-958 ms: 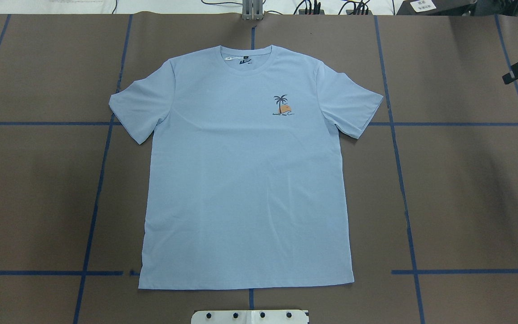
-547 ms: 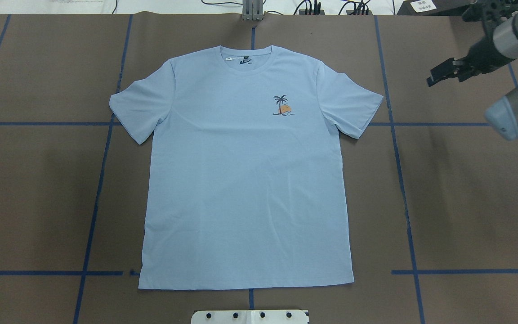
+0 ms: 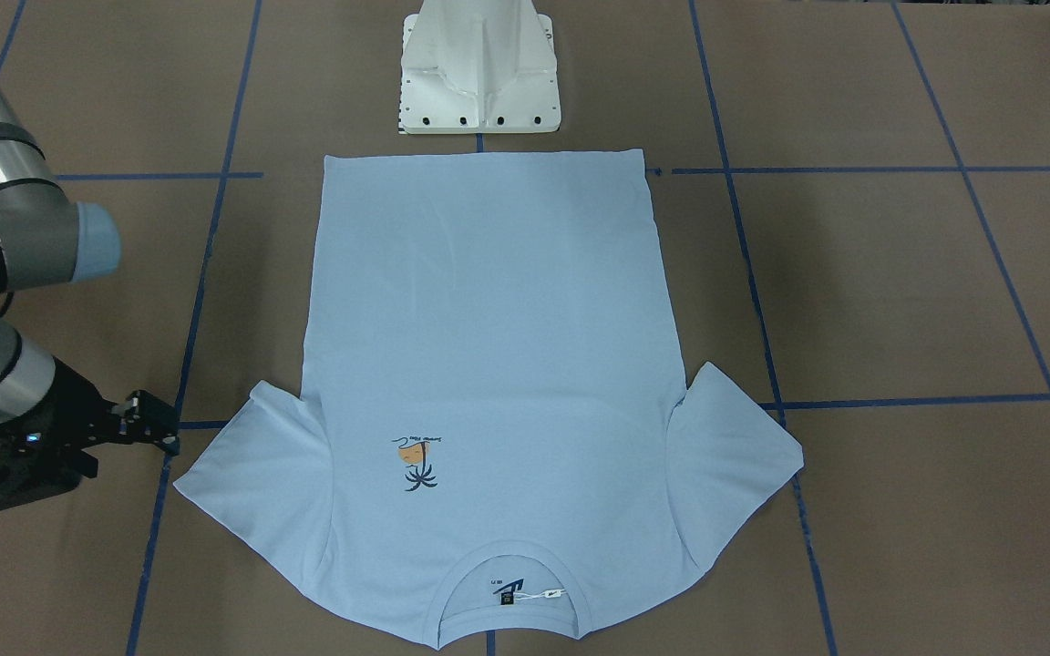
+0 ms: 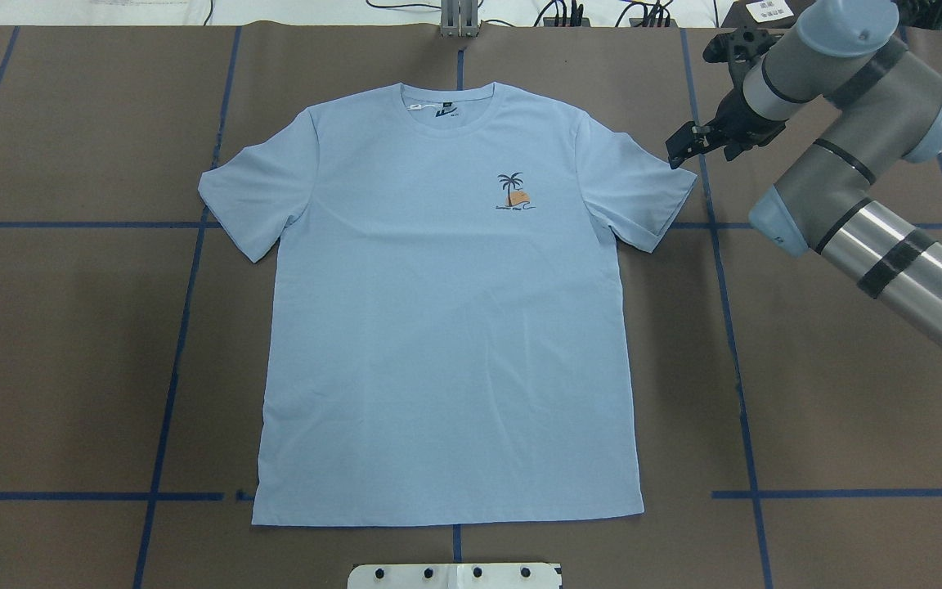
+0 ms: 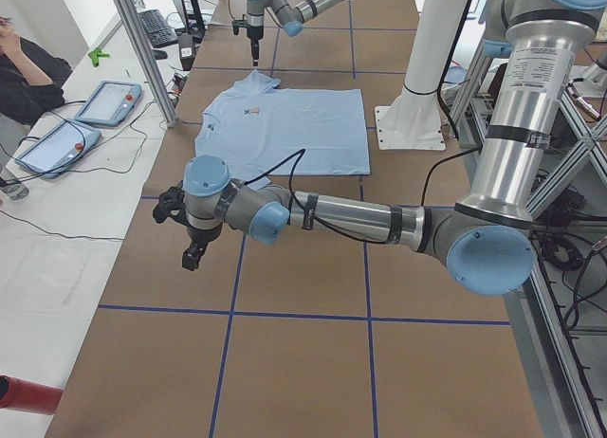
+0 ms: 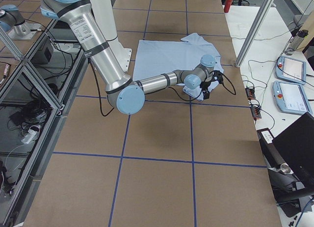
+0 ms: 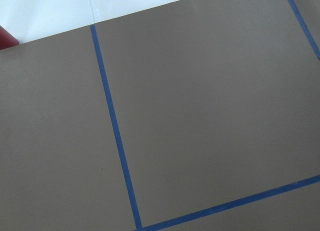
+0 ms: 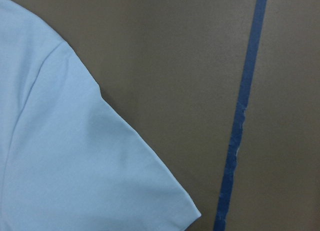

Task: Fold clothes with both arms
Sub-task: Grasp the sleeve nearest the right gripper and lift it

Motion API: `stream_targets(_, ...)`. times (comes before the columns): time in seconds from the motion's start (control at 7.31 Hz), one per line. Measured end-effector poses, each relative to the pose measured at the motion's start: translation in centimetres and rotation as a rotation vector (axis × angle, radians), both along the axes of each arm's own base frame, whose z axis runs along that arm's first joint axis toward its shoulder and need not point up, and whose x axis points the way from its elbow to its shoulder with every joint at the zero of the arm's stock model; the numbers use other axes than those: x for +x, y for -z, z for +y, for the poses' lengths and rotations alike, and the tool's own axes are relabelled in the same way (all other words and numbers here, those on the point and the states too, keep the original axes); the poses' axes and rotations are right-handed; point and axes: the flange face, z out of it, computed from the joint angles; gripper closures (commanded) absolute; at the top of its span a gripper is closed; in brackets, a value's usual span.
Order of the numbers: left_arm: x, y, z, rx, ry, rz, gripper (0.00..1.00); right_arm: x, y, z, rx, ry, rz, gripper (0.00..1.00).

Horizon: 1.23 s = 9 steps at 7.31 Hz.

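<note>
The light blue T-shirt lies flat and face up on the brown table, collar at the far edge, and shows in the front view too. My right gripper hovers just off the tip of the shirt's right sleeve, empty, its fingers wide apart; it also shows in the front view. My left gripper shows only in the exterior left view, above bare table well left of the shirt, and I cannot tell if it is open. The left wrist view shows table, tape, a white surface and a red object.
Blue tape lines grid the brown table. The white pedestal base stands just behind the shirt's hem. Cables lie along the far edge. Teach pendants and a seated person are beyond the operators' side.
My right arm has swung in from the right edge to the tip of the right sleeve. The shirt has not moved.
</note>
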Motion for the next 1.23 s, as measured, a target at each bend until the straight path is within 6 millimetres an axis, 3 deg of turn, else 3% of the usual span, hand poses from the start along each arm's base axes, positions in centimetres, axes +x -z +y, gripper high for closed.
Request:
stream_targets(0.14, 0.0, 0.0, 0.0, 0.002, -0.001, 0.0, 0.0, -1.0, -0.9, -0.1, 0.003, 0.0, 0.016, 0.01)
stream_targets(0.27, 0.0, 0.0, -0.1, 0.002, -0.001, 0.0, 0.0, -1.9, -1.9, -0.1, 0.007, 0.003, 0.025, 0.12)
stream_targets(0.55, 0.0, 0.0, -0.1, 0.003, -0.001, 0.0, 0.0, -2.8, -2.9, -0.1, 0.015, 0.006, 0.031, 0.59)
stream_targets(0.82, 0.0, -0.2, -0.1, -0.001, -0.001, 0.0, 0.0, -3.0, -2.9, -0.2, 0.016, 0.007, 0.034, 1.0)
stream_targets(1.23, 0.0, -0.2, -0.2, -0.005, 0.001, 0.001, 0.0, -3.0, -2.4, -0.2, 0.027, 0.009, 0.027, 1.0)
